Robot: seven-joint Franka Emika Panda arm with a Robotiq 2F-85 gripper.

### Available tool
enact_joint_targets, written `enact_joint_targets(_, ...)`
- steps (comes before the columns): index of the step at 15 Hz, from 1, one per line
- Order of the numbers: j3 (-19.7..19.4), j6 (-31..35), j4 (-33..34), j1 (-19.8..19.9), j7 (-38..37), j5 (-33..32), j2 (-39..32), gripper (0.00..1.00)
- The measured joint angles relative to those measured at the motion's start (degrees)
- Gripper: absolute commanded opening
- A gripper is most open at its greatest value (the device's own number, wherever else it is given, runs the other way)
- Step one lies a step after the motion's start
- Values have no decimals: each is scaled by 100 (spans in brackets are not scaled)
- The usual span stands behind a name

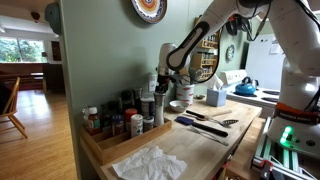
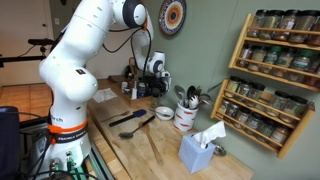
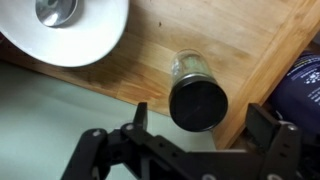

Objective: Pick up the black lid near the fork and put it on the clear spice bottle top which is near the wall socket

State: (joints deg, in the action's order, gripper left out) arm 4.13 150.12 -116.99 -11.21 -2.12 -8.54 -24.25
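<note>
In the wrist view the black lid (image 3: pixel 198 104) sits on top of the clear spice bottle (image 3: pixel 187 65), which stands on the wooden counter near its back edge by the green wall. My gripper (image 3: pixel 203 125) is open, with one finger on each side of the lid and a gap to both. In both exterior views the gripper (image 1: pixel 160 82) (image 2: pixel 153 78) hangs just above the bottle at the back of the counter. The fork is not clear among the utensils. The wall socket is visible.
A white bowl (image 3: pixel 70 30) sits close beside the bottle, and a dark jar (image 3: pixel 305 90) on its other side. A wooden tray of spice jars (image 1: pixel 110 128), a white cloth (image 1: pixel 145 162), black utensils (image 1: pixel 205 125), a utensil crock (image 2: pixel 185 115), a tissue box (image 2: pixel 200 152) and a wall spice rack (image 2: pixel 272 70) surround it.
</note>
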Motion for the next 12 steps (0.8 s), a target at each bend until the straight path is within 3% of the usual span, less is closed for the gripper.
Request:
enact_joint_targets(6,263,-251,-404,342,592,566,466,100)
enact_joint_targets(9,363,-336,-880,556,923,976,1031,100)
enact_joint_targets(12,363,-837,-1414,661,1045,1285,1813,100)
